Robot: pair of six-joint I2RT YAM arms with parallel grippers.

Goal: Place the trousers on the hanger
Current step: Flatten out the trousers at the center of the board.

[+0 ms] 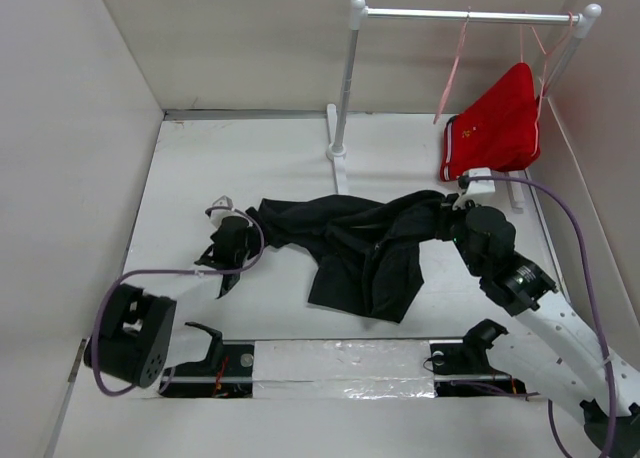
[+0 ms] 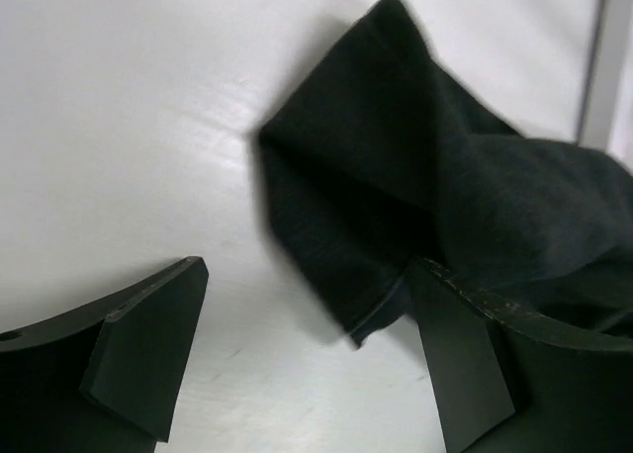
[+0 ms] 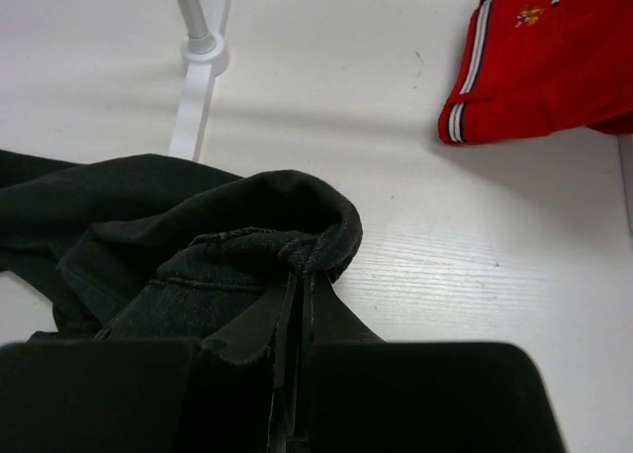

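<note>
Fingers [image 2: 138, 344] of the left end effector [image 2: 307, 275] stand wide apart low over the white counter [image 1: 240, 158], gripping nothing. A loose corner of the long black denim trousers [image 1: 365, 248] lies between them, close against the right-hand finger; whether it touches cannot be told. In the top view this left end effector [image 1: 228, 263] sits at the left tip of the garment. The trousers sprawl crumpled across the middle of the counter, one fold spilling toward the near edge and the rest stretched left to right. At their right end the right end effector [image 1: 455, 218] has its fingers together, clamped on a raised fold of the dark cloth. Its wrist view shows the right end effector [image 3: 297, 310] pinching a stitched seam with the fabric humped above it. Beyond, a white clothes rack with a metal top rail [image 1: 460, 15] stands at the far side of the counter. The thin pale-pink hanger [image 1: 451, 73] hangs bare from the rail, well apart from the trousers. Just right of it hang red shorts with white trim [image 1: 500, 128].
</note>
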